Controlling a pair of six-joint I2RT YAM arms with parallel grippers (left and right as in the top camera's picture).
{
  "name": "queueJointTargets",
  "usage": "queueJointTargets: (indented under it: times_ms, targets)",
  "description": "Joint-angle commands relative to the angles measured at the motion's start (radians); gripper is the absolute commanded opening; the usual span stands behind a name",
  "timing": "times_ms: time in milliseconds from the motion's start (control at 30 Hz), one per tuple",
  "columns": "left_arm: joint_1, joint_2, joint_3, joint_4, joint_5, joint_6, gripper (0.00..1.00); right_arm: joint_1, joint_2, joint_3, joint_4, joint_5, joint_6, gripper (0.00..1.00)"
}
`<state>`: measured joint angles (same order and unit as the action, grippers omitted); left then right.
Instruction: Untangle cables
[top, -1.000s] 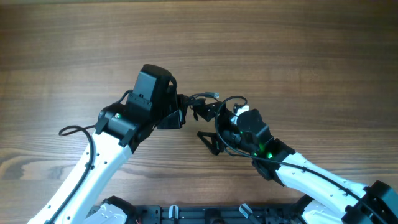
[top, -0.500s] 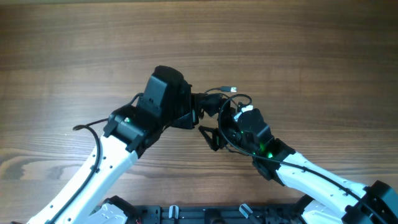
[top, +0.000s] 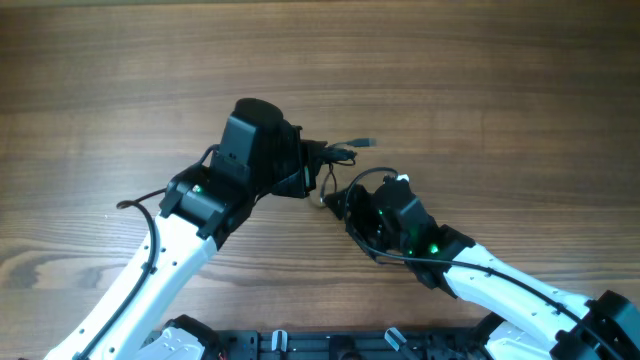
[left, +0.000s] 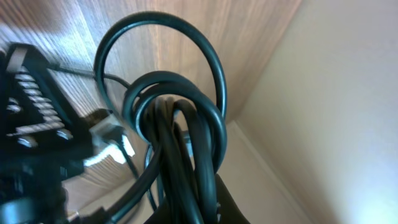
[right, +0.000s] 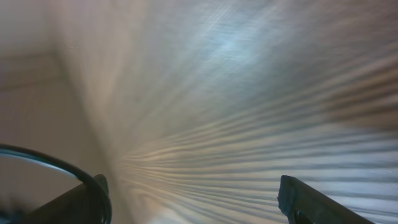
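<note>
Wooden desk (top: 480, 80) from above, w/ two white-and-black arms reaching in from the bottom edge. At centre, clenched in left tool (top: 304, 169): the cables (top: 335, 157), a small dark knot just off the tool's tip, w/ one plug end (top: 365, 143) poking out toward upper right. Contact between knot and desk: cannot tell.

Just below-right of the knot: right tool (top: 338, 204), released. In its wrist view, jaws wide apart, nothing between the fingers (right: 309, 202), only blurred wood grain. Also a thin black arc (right: 57, 163) at the left edge there; cable or arm wire, cannot tell.

Close up from left wrist: same cables as several glossy black loops wound thru each other, w/ a silvery plug (left: 111, 134) beside them.

Handling, as a judgement:
- Prob. very light, limp, smooth-jacketed.
- Likely to slip thru a loose pinch and to sag rather than hold shape.
- Not fragile, but no yanking: risk of tightening the knot under a hard pull.

Best hold for right tool: approx. the free plug end or the outermost loop, away from the tight core. Then a gentle draw apart against left tool's grip.
</note>
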<state>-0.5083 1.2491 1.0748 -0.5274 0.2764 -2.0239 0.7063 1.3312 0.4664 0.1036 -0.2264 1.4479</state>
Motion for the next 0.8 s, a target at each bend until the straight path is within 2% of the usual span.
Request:
queueJointTargets:
  times_ms: [0, 100, 133, 167, 200, 333, 400, 433, 467, 533, 667, 767]
  targets:
    - [0.042, -0.010, 0.005, 0.031, 0.023, -0.109, 0.04, 0.003, 0.008, -0.008, -0.066, 0.014, -0.087, 0.89]
    - [0.100, -0.011, 0.005, 0.044, 0.026, -0.108, 0.04, 0.003, 0.008, -0.008, -0.127, 0.021, -0.087, 0.89]
    - [0.124, -0.013, 0.005, 0.051, 0.045, -0.107, 0.04, 0.003, 0.008, -0.008, -0.148, 0.022, -0.087, 0.91]
    - [0.146, -0.012, 0.005, 0.054, 0.071, -0.098, 0.04, 0.003, 0.008, -0.008, -0.171, 0.022, -0.087, 0.97]
    - [0.160, -0.012, 0.005, 0.053, 0.091, -0.068, 0.04, 0.003, 0.008, -0.008, -0.181, 0.026, -0.088, 1.00]
    - [0.169, -0.012, 0.005, 0.053, 0.097, 0.154, 0.05, 0.002, 0.008, -0.008, -0.187, 0.071, -0.088, 1.00]
    - [0.171, -0.012, 0.005, 0.053, 0.097, 0.349, 0.08, -0.011, 0.006, -0.008, -0.187, 0.072, -0.090, 1.00]
    - [0.171, -0.012, 0.005, 0.051, 0.097, 0.494, 0.11, -0.025, 0.002, -0.008, -0.186, 0.061, -0.122, 1.00]
    - [0.171, -0.012, 0.005, 0.042, 0.090, 0.676, 0.15, -0.053, -0.013, -0.008, -0.183, 0.036, -0.212, 1.00]
    - [0.171, -0.012, 0.005, 0.000, 0.064, 0.935, 0.04, -0.117, -0.051, -0.008, -0.183, -0.021, -0.360, 1.00]
    - [0.171, -0.012, 0.005, -0.076, 0.065, 1.269, 0.04, -0.289, -0.165, -0.008, -0.182, -0.149, -0.513, 1.00]
    - [0.169, -0.011, 0.005, -0.077, 0.140, 1.567, 0.04, -0.400, -0.249, -0.008, -0.163, -0.241, -0.623, 0.99]
